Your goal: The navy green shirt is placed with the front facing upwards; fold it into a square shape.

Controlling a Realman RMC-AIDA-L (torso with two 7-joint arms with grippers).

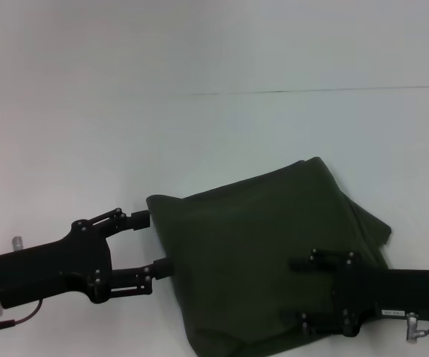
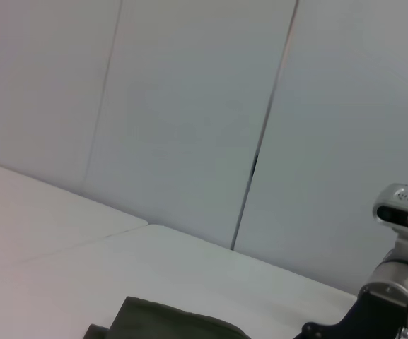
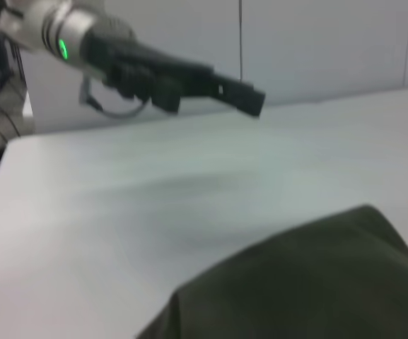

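The large dark olive-green cotton shirt [image 1: 266, 260] lies on the pale grey-white bench [image 1: 199, 134] toward its near right part, already gathered into a compact, roughly four-sided bundle with plain cloth uppermost; no lettering or collar shows. Its outline is skewed: the far corner peaks, a loose layer sticks out along the right edge, and the near edge runs off the bottom of the head view. By my reading the folding is late, and what remains is squaring and flattening the bundle.

The black left gripper [image 1: 155, 241] hovers at the shirt's left edge, its 2 fingers spread apart with nothing between them, the tips well above the cloth. The black right gripper [image 1: 297, 291] reaches in over the near right part of the shirt. Its dark fingers merge with the dark cloth, but they are spread apart and grip nothing.

The next move likely calls for the right gripper to go to the right edge, where the protruding layer is to be tucked so the sides come even.

The left wrist view shows a corner of the shirt [image 2: 168, 321], part of the right arm and the wall panels behind. The right wrist view shows a fold of shirt [image 3: 310, 282] close up, with the left gripper [image 3: 249, 101] above the bench beyond. How many layers the bundle has is hidden.
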